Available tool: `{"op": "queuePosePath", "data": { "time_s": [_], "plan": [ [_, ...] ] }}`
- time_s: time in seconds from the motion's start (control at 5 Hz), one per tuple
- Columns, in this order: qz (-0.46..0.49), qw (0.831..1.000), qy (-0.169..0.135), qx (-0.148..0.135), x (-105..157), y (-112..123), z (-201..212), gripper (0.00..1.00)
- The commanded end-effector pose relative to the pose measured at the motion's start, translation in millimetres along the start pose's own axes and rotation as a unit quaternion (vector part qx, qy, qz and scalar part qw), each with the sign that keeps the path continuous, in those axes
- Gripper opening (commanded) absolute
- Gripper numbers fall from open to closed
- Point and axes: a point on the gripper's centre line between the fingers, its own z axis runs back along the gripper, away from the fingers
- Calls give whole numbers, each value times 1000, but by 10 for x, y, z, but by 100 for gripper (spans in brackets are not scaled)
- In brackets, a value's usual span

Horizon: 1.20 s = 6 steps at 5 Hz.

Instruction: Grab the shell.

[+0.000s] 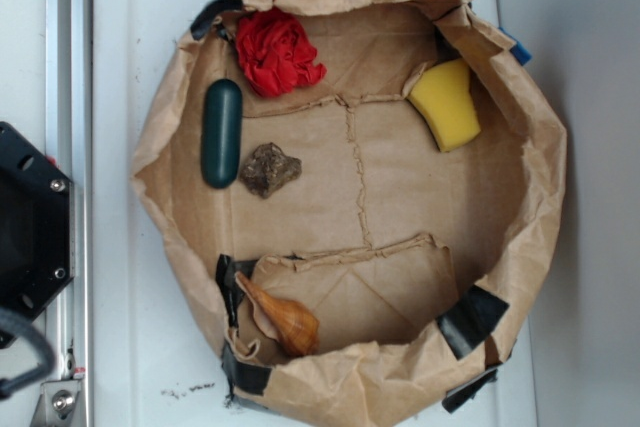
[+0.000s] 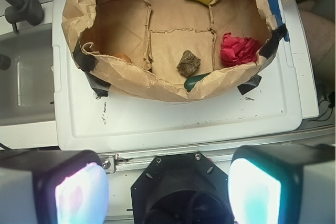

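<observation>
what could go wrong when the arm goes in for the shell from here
1. The shell lies tight against the crumpled paper bag wall, beside black tape; a finger could snag the paper instead of closing on it.
2. In the wrist view the bag rim hides nearly all of the shell, so aiming may be poor.
3. The gripper is open and well outside the bag; it must clear the raised rim, or it could drag the bag along.

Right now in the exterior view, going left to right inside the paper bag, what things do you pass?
Dark green capsule → grey-brown rock → yellow sponge. The red crumpled cloth and the shell overlap the rock's span, so I leave them out.
</observation>
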Motion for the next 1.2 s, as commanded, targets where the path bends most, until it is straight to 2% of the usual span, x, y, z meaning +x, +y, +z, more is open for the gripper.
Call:
{"op": "queuePosePath", "data": {
  "time_s": [0.0,0.6,1.0],
  "plan": [
    [0,1000,0,0,0,0,0,100],
    [23,999,-33,-5,400,60,-93,100],
    [26,999,-20,-14,718,114,-149,100]
  ]
}}
